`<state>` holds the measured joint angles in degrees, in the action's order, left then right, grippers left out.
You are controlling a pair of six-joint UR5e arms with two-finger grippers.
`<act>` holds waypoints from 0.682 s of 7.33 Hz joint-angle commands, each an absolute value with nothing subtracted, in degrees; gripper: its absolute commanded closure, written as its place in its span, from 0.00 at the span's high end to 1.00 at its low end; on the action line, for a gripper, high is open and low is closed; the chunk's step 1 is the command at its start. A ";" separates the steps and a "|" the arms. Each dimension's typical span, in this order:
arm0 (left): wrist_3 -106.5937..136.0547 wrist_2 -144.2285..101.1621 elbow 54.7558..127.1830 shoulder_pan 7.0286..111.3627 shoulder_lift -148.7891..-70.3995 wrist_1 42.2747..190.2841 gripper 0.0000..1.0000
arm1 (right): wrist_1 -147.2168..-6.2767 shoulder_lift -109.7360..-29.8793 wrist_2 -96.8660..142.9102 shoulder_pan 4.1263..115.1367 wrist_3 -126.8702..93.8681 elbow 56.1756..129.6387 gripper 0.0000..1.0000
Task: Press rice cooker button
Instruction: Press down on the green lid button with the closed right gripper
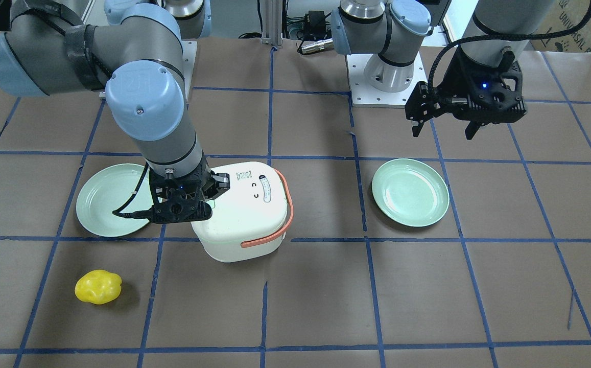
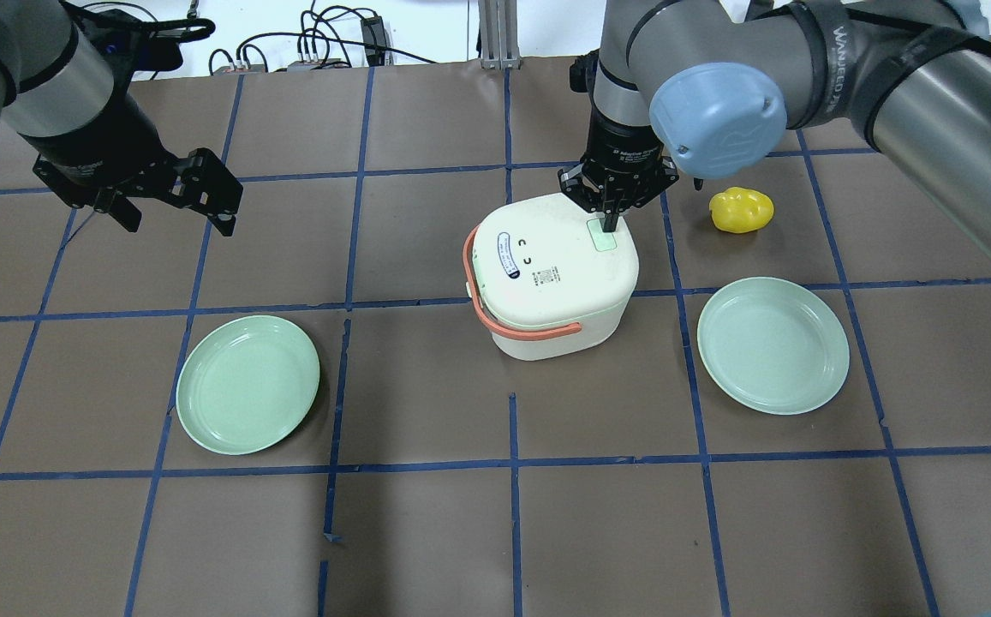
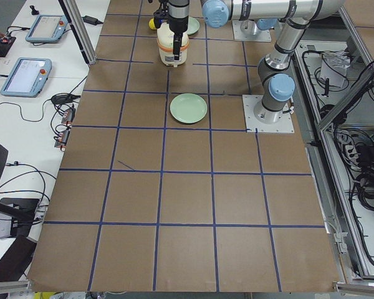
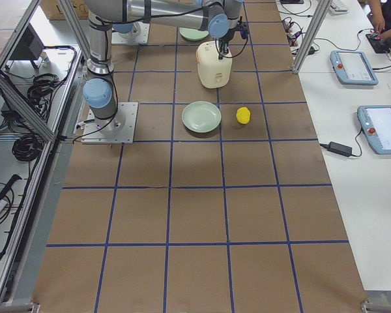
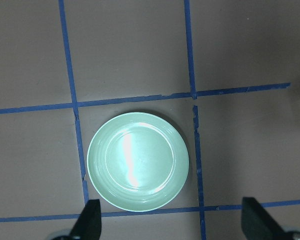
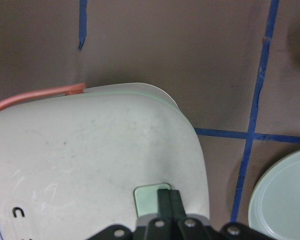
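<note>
Brown paper table (image 2: pixel 426 531) gridded in blue tape; white rice cooker (image 2: pixel 546 283) with orange handle sits mid-table, left plate (image 2: pixel 247 394) and right plate (image 2: pixel 773 343) flanking it, yellow lumpy object (image 2: pixel 742 210) just beyond its far right corner. Right gripper (image 2: pixel 608 224) stands over the cooker's lid, fingers pressed together, tips set on the pale green button (image 6: pixel 147 194) near the lid's edge. Left gripper (image 2: pixel 176 218) hovers well off to the cooker's left, fingers apart, holding nothing.
</note>
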<state>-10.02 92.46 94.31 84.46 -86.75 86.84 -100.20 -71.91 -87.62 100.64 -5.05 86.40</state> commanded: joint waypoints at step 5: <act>-10.02 92.46 94.31 84.46 -86.75 86.84 1.00 | -100.20 -71.55 -87.63 100.72 -5.36 86.40 0.12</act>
